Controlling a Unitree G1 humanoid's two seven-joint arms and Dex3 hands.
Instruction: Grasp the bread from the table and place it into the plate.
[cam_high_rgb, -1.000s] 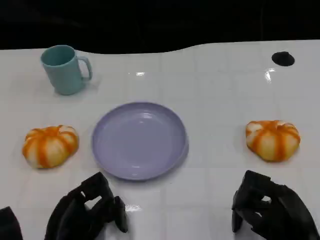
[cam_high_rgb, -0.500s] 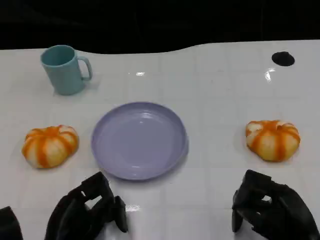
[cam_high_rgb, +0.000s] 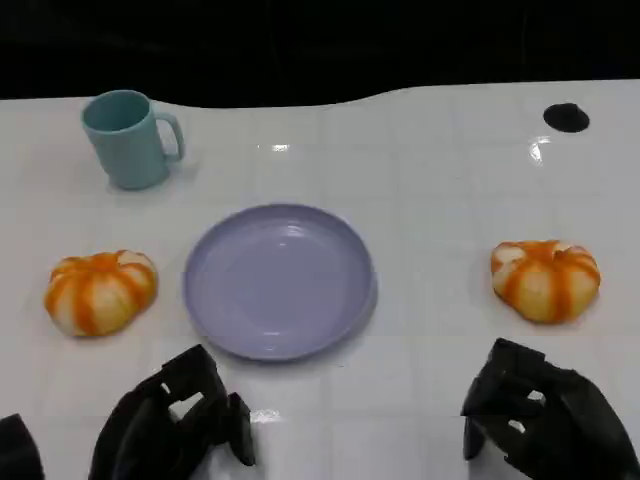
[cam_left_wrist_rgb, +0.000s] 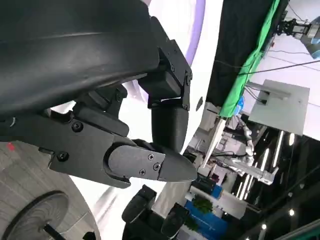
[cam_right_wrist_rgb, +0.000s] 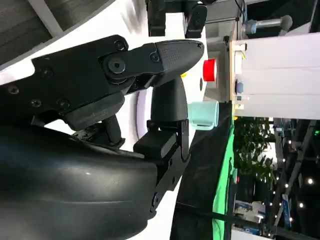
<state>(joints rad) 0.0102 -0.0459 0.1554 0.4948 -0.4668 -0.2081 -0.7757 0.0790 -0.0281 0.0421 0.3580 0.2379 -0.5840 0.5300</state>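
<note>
breads: 2 (cam_high_rgb: 100, 291) (cam_high_rgb: 545, 280) | plate: 1 (cam_high_rgb: 279, 281) | mug: 1 (cam_high_rgb: 128, 138) | each robot hand (cam_high_rgb: 175, 420) (cam_high_rgb: 535, 418) curled (empty)

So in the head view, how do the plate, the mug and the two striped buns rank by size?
Largest: round lilac plate.
Then the two orange-striped buns, which look alike.
Smallest: teal mug, though it sits farther away, so unsure.

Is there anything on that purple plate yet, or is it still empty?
Empty. The plate shows only bare purple surface; one bread lies on the table to its left, the other bread to its right.
</note>
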